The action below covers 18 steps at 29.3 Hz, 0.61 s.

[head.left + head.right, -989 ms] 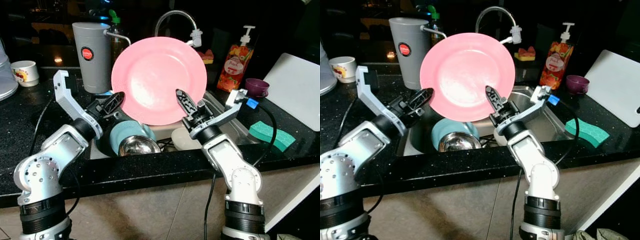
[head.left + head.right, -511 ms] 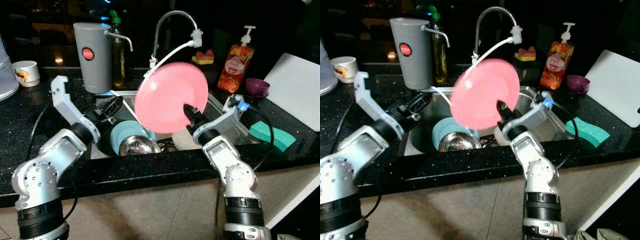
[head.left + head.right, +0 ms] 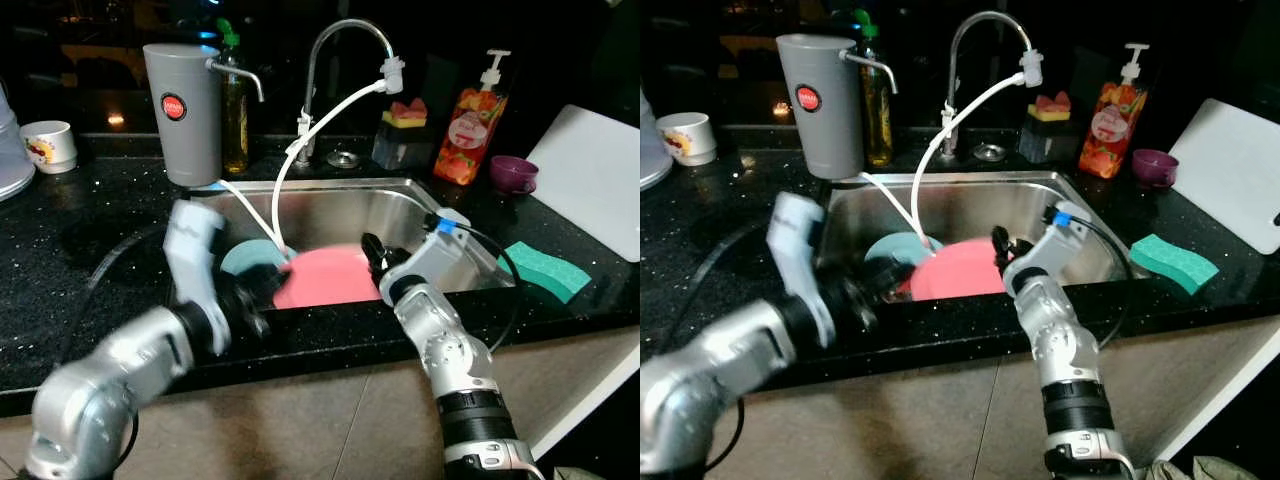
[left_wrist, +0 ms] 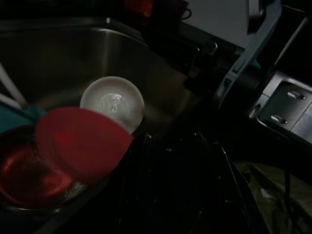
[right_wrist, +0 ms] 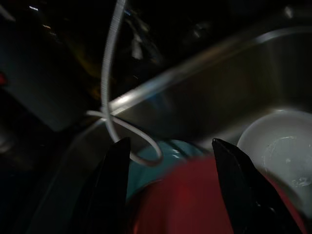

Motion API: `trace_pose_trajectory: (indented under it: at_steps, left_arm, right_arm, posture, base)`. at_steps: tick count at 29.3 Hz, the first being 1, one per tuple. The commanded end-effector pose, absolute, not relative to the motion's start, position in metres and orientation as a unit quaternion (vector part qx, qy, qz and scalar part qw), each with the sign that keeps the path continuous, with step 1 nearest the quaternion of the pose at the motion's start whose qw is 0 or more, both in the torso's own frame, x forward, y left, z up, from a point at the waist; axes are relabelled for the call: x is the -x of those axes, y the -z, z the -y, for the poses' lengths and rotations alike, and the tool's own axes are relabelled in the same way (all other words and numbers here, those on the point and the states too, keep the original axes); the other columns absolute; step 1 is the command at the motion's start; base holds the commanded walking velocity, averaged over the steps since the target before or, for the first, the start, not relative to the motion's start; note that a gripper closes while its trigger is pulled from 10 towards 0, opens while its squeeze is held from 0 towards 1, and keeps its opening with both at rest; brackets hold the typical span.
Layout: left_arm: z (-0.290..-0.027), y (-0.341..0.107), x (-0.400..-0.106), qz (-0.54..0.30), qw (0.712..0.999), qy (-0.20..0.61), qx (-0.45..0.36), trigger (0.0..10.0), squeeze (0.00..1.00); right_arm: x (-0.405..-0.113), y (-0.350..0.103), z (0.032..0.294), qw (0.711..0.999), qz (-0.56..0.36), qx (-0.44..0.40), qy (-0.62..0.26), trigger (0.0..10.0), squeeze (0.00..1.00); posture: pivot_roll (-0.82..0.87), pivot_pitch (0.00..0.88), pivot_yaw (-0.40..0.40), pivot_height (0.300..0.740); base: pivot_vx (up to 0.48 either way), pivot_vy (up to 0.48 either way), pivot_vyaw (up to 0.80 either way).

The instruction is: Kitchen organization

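A pink plate [image 3: 325, 278] lies tilted in the steel sink [image 3: 330, 205], resting over a teal bowl [image 3: 248, 258]. My right gripper [image 3: 370, 250] reaches down into the sink at the plate's right edge. In the right wrist view its fingers [image 5: 113, 190] stand apart, open, with the plate [image 5: 195, 200] just below them and a white bowl [image 5: 278, 141] beside it. My left gripper [image 3: 252, 300] is blurred and pulled back low at the sink's front rim. The left wrist view is dark and shows the plate [image 4: 80, 141] and the white bowl [image 4: 113, 102].
A faucet [image 3: 335, 40] with a white hose [image 3: 300, 150] hangs over the sink. Behind stand a grey canister [image 3: 183, 110] and a soap bottle [image 3: 466, 125]. To the right are a purple cup [image 3: 510, 172], a green sponge [image 3: 545, 270] and a white board [image 3: 590, 170]; a mug [image 3: 48, 145] sits far left.
The right gripper has lowered the pink plate from upright above the sink down into it and opened. The left arm has drawn back toward the counter's front edge.
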State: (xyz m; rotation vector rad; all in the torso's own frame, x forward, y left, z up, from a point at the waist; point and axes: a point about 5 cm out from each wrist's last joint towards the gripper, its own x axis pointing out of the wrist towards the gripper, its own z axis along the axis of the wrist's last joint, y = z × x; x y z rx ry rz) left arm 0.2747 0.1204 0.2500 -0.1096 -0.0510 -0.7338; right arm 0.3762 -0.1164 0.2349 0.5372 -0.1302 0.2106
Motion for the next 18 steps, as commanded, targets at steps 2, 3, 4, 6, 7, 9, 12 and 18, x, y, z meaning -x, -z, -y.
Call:
trace_pose_trajectory:
  at_steps: [2, 3, 4, 6, 7, 9, 12, 18]
  left_arm:
    - [-0.116, -0.251, -0.27, 0.05, 0.93, 0.363, 0.035, 10.0, 0.0]
    - [-0.116, -0.251, -0.27, 0.05, 0.93, 0.363, 0.035, 10.0, 0.0]
    - [-0.116, -0.251, -0.27, 0.053, 0.93, 0.362, 0.034, 10.0, 0.0]
    - [-0.116, -0.251, -0.269, 0.057, 0.929, 0.366, 0.031, 10.0, 0.0]
    - [-0.115, -0.25, -0.267, 0.06, 0.926, 0.37, 0.032, 10.0, 0.0]
    - [-0.115, -0.251, -0.265, 0.062, 0.922, 0.38, 0.034, 10.0, 0.0]
    - [-0.114, -0.25, -0.262, 0.066, 0.917, 0.391, 0.035, 10.0, 0.0]
    - [-0.114, -0.25, -0.263, 0.083, 0.918, 0.387, 0.03, 10.0, 0.0]
  right_arm:
    - [-0.372, -0.248, 0.116, 0.959, 0.115, -0.236, -0.109, 10.0, 0.0]
    - [-0.372, -0.248, 0.116, 0.959, 0.115, -0.236, -0.109, 10.0, 0.0]
    - [-0.371, -0.249, 0.116, 0.959, 0.12, -0.233, -0.108, 10.0, 0.0]
    - [-0.369, -0.253, 0.117, 0.963, 0.134, -0.212, -0.101, 10.0, 0.0]
    - [-0.366, -0.258, 0.119, 0.967, 0.152, -0.183, -0.086, 10.0, 0.0]
    - [-0.364, -0.263, 0.12, 0.972, 0.168, -0.151, -0.068, 10.0, 0.0]
    - [-0.362, -0.267, 0.123, 0.975, 0.186, -0.115, -0.045, 10.0, 0.0]
    - [-0.356, -0.276, 0.133, 0.975, 0.219, -0.04, 0.022, 10.0, 0.0]
  posture:
    - [0.16, 0.09, -0.078, 0.74]
    - [0.16, 0.09, -0.078, 0.74]
    - [0.16, 0.09, -0.078, 0.74]
    - [0.16, 0.09, -0.078, 0.74]
    - [0.16, 0.09, -0.078, 0.74]
    - [0.16, 0.09, -0.078, 0.74]
    - [0.15, 0.089, -0.077, 0.74]
    - [0.15, 0.088, -0.079, 0.74]
  base:
    - [0.0, 0.0, 0.0]
    - [0.0, 0.0, 0.0]
    - [0.0, 0.0, 0.0]
    - [0.0, 0.0, 0.0]
    - [0.0, 0.0, 0.0]
    - [0.0, 0.0, 0.0]
    - [0.0, 0.0, 0.0]
    - [0.0, 0.0, 0.0]
